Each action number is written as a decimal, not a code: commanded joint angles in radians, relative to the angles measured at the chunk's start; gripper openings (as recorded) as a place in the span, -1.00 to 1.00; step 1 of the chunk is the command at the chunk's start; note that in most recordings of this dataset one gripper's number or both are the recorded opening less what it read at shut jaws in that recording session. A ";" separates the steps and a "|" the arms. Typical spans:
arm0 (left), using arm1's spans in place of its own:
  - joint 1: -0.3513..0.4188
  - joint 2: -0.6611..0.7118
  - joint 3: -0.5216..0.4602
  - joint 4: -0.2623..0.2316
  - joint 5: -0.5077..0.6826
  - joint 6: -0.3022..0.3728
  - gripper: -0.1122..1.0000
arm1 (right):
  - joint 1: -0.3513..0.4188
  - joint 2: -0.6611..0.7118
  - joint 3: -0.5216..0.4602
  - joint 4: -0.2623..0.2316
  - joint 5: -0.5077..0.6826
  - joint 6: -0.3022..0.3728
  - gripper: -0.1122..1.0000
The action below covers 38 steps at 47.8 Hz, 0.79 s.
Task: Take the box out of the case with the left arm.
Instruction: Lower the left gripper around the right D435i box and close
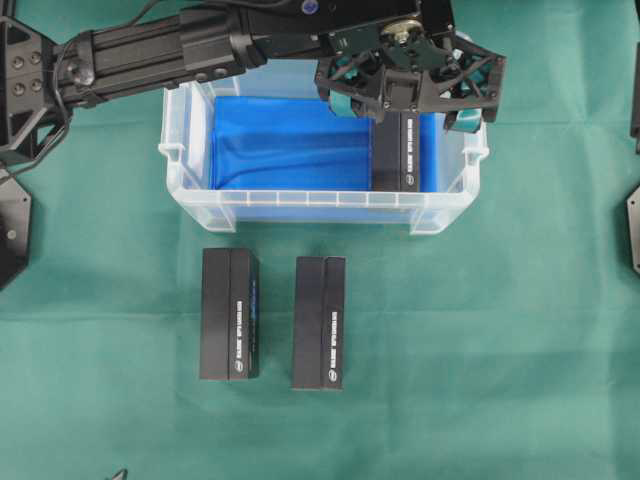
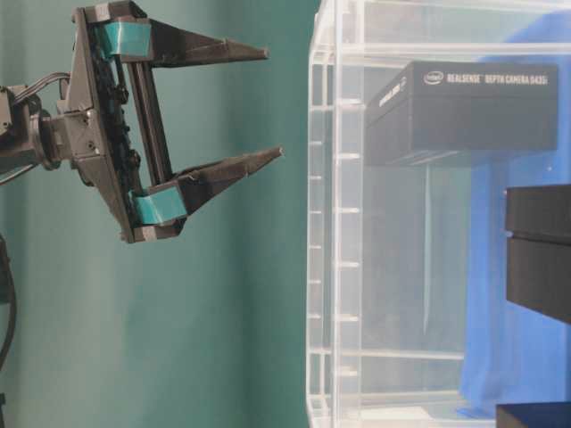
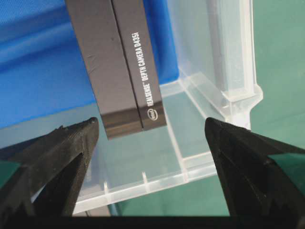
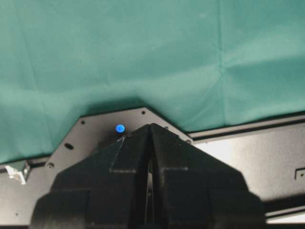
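The case (image 1: 300,205) is a clear plastic tub with a blue lining, standing at the back middle of the green cloth. One black box (image 1: 396,152) lies inside it against the right end, printed side up. My left gripper (image 1: 405,110) hovers over that end, open wide, holding nothing. In the left wrist view the box (image 3: 119,62) lies ahead of the spread fingertips (image 3: 76,143), with the case rim (image 3: 143,183) below them. From table level the left gripper (image 2: 274,103) is outside the case wall (image 2: 335,223), apart from the box (image 2: 464,111). My right gripper (image 4: 151,131) is shut and empty.
Two more black boxes (image 1: 229,313) (image 1: 319,322) lie side by side on the cloth in front of the case. The left arm (image 1: 150,55) stretches across the case's back left. A black base plate (image 4: 95,129) lies under the right gripper.
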 commanded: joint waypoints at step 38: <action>0.012 -0.051 0.100 0.020 -0.066 -0.006 0.92 | -0.002 -0.002 -0.009 0.000 0.000 0.002 -0.80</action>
